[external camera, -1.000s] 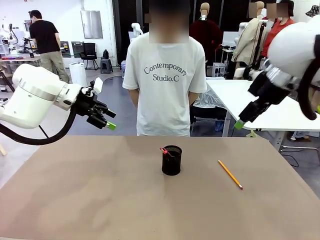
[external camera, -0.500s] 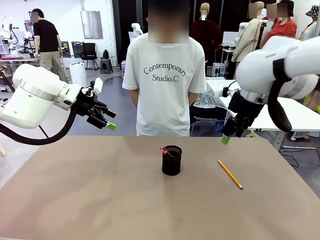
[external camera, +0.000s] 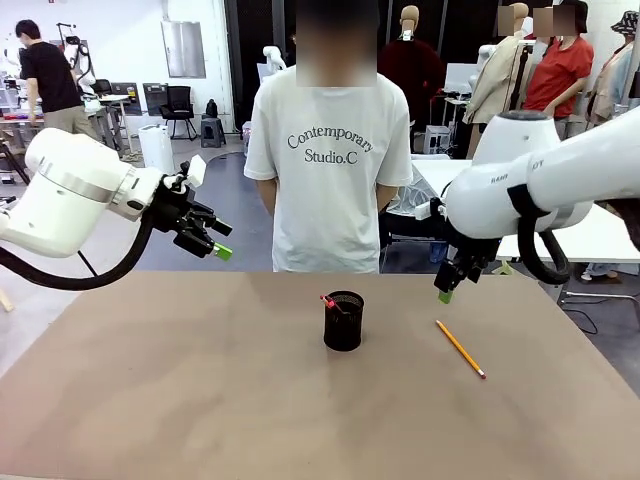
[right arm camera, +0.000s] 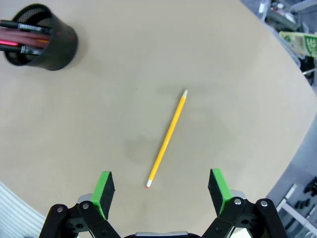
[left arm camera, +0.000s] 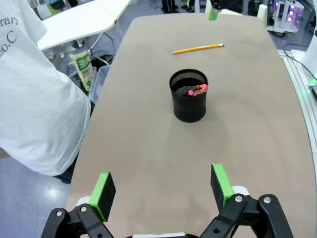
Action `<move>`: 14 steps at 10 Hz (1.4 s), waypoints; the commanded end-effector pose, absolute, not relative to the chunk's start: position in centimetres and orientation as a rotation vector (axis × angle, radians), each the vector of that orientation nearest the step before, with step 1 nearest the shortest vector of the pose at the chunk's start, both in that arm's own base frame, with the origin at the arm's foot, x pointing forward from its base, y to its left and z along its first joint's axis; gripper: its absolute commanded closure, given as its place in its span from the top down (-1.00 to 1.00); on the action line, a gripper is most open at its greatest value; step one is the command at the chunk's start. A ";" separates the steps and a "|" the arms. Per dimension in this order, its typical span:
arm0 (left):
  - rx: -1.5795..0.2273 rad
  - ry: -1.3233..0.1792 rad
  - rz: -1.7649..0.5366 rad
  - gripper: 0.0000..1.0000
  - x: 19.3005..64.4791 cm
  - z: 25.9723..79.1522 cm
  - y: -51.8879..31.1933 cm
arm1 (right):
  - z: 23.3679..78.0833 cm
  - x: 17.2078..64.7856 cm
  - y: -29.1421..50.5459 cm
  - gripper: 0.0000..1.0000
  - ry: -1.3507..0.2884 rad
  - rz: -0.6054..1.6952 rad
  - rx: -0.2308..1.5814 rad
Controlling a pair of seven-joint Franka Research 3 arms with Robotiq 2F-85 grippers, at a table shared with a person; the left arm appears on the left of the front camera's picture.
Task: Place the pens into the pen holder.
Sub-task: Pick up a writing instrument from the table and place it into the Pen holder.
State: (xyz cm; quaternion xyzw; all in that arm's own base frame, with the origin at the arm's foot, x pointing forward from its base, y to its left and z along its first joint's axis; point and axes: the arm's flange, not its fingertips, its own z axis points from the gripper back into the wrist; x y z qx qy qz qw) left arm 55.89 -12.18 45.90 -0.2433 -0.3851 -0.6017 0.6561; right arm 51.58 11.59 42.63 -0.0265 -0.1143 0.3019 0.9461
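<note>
Tan table | right claw wide open, empty, above orange-yellow pencil | left claw open, aloft

- Bench: plain tan-brown top, faintly mottled, no pattern.
- Pen holder: black throughout, fine wire-mesh pattern on the wall, solid black rim.
- Pens in the holder: red and pink ends show above the rim; in the right wrist view one shaft is reddish, another black.
- Orange-yellow pencil: orange-yellow shaft, pink-red end, pale tip.
- Left end effector: black body, bright green pads.
- Right end effector: black body, green pads likewise.
- Arms: glossy white shells, black cabling.
- Person's T-shirt: white, dark lettering across the chest.
</note>
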 end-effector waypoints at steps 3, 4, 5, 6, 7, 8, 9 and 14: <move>-0.548 -0.871 -1.365 1.00 55.9 45.9 -12.1 | 42.6 51.6 11.6 1.00 -0.233 0.615 -0.054; -0.548 -0.871 -1.365 1.00 55.9 45.9 -12.1 | 42.6 51.6 11.6 1.00 -0.233 0.615 -0.054; -0.548 -0.871 -1.365 1.00 55.9 45.9 -12.1 | 42.6 51.6 11.6 1.00 -0.233 0.615 -0.054; -0.548 -0.871 -1.365 1.00 55.9 45.9 -12.1 | 42.6 51.6 11.6 1.00 -0.233 0.615 -0.054; -0.548 -0.871 -1.365 1.00 55.9 45.9 -12.1 | 42.6 51.6 11.6 1.00 -0.233 0.615 -0.054; -0.548 -0.871 -1.365 1.00 55.9 45.9 -12.1 | 42.6 51.6 11.6 1.00 -0.233 0.615 -0.054; -0.548 -0.871 -1.365 1.00 55.9 45.9 -12.1 | 42.6 51.6 11.6 1.00 -0.233 0.615 -0.054; -0.548 -0.871 -1.365 1.00 55.9 45.9 -12.1 | 39.0 53.6 13.0 1.00 -0.168 0.643 -0.046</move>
